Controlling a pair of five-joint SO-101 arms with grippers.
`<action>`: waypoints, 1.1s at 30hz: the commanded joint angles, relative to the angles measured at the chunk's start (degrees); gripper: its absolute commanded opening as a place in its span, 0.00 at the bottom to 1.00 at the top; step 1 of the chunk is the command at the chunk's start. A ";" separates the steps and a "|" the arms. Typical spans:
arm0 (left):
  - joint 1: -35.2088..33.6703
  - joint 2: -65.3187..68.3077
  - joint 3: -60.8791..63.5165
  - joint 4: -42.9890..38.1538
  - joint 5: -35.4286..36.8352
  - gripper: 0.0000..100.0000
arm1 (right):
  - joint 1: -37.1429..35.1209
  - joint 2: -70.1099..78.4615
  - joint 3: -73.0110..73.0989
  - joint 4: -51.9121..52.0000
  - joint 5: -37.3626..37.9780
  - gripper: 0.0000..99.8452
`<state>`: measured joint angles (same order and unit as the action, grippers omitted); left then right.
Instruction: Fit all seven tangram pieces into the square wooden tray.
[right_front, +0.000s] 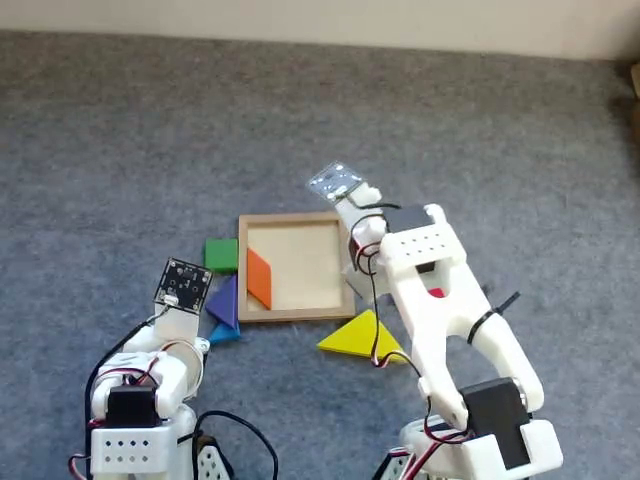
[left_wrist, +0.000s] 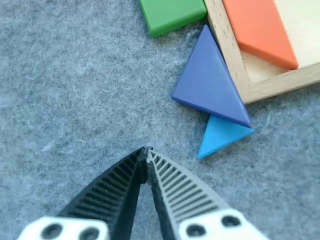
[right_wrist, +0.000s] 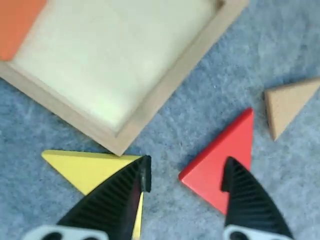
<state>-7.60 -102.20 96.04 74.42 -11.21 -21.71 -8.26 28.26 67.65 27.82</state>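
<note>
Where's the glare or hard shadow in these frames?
High view: glint on the right arm's shiny plate, shadows on the carpet soft. Left wrist view: even light, thin shadow along the blue triangle. Right wrist view: tray floor bright, no hotspot.

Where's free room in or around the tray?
Bare: tray floor right of the orange piece, and carpet beyond the far rim. Crowded: green square, dark blue triangle, light blue triangle on its left; yellow triangle, red triangle on its right.
</note>
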 joint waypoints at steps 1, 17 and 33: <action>1.10 -1.54 1.10 0.44 -0.35 0.01 | 4.00 -2.95 -5.49 3.56 -2.20 0.35; 1.10 -1.54 1.10 0.44 -0.35 0.01 | 5.23 -2.77 9.27 -9.27 -1.93 0.39; 1.10 -1.54 1.10 0.44 -0.35 0.01 | 7.87 12.35 2.24 -11.82 -1.93 0.39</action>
<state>-7.60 -102.20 96.04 74.42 -11.21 -15.38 3.78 34.15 56.75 26.24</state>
